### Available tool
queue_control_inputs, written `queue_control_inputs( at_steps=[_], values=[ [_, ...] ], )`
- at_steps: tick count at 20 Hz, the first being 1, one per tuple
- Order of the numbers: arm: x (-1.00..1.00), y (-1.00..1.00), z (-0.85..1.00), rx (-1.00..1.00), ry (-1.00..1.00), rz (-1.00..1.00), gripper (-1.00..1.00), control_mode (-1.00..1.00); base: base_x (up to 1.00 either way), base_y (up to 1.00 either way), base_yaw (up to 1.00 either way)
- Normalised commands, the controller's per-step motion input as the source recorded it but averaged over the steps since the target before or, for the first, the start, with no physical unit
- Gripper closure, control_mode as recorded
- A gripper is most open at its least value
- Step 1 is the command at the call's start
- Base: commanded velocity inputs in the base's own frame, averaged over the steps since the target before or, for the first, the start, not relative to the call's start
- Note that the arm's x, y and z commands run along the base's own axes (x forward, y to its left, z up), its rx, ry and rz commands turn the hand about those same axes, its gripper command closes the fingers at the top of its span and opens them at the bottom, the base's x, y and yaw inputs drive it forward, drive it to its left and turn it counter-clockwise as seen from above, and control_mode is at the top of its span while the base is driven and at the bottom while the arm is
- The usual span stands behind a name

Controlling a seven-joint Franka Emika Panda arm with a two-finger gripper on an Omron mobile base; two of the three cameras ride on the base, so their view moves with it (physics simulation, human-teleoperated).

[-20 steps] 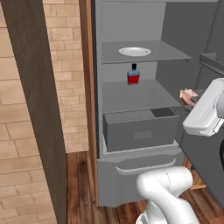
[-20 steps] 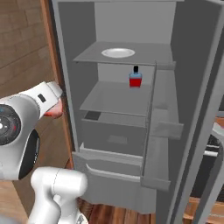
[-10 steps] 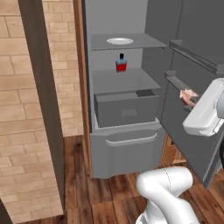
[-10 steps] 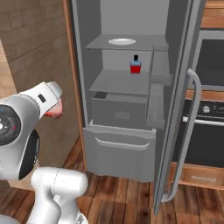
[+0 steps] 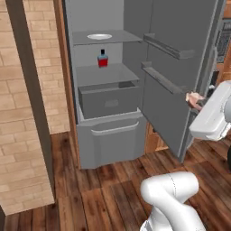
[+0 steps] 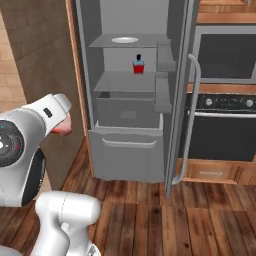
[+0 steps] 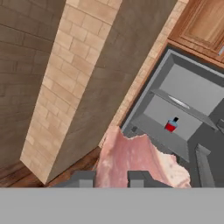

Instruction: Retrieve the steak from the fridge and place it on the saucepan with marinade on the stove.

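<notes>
One steak [image 7: 135, 159] in gripper [image 7: 111, 178], fridge [image 6: 131, 115] open

Our white arm [image 5: 171, 198] rises from the base, bends at the elbow and reaches forward at mid height. Our gripper [image 7: 111, 178] has its jaws drawn nearly together, clamped on the steak [image 7: 131, 159], carried in the air.

- Open grey fridge [image 5: 113, 135] standing on a wood-plank floor [image 5: 103, 194].
- Top shelf [image 6: 125, 44]: a white round plate [image 6: 125, 39] lies at its centre.
- Middle shelf [image 6: 122, 80]: a red bottle with black cap [image 6: 138, 65] stands upright, toward 12 o'clock of the shelf's centre.
- Below it, a grey drawer [image 5: 109, 98].
</notes>
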Motion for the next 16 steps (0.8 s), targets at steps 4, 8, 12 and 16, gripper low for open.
queue_control_inputs(
  at_steps=[4, 8, 12, 16],
  values=[
    [0.00, 0.00, 0.00, 0.00, 0.00, 0.00, 1.00, 1.00, -0.57, -0.18, -0.29],
    [0.00, 0.00, 0.00, 0.00, 0.00, 0.00, 1.00, 1.00, -0.46, -0.24, -0.31],
    [0.00, 0.00, 0.00, 0.00, 0.00, 0.00, 1.00, 1.00, -0.30, -0.29, -0.32],
    [0.00, 0.00, 0.00, 0.00, 0.00, 0.00, 1.00, 1.00, -0.13, -0.24, -0.29]
  ],
)
